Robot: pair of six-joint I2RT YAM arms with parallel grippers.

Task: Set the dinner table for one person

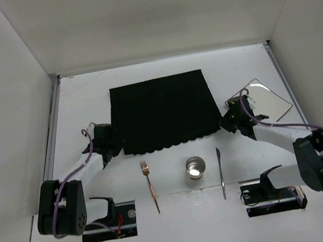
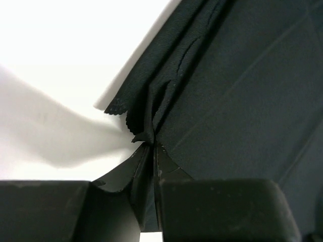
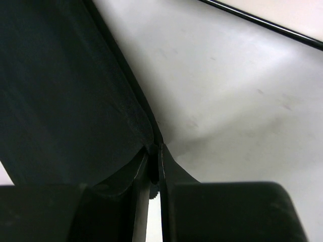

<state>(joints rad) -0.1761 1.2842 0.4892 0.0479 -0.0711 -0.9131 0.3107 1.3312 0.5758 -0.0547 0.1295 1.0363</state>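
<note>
A black scallop-edged placemat [image 1: 163, 111] lies spread on the white dinner table [image 1: 159, 69], in its middle. My left gripper [image 1: 114, 145] is shut on the placemat's near left corner; in the left wrist view the cloth [image 2: 242, 91] bunches into the pinch of that gripper [image 2: 151, 143]. My right gripper [image 1: 226, 120] is shut on the near right corner; in the right wrist view the cloth [image 3: 60, 91] is pinched in that gripper [image 3: 154, 151]. A copper fork [image 1: 150, 184], a metal cup [image 1: 195, 167] and a knife [image 1: 220, 173] lie near the front edge.
A small square white plate [image 1: 264, 100] sits on the table to the right of the placemat, just behind my right gripper. Metal rails [image 1: 52, 129] run along the table's side edges, and white walls enclose it.
</note>
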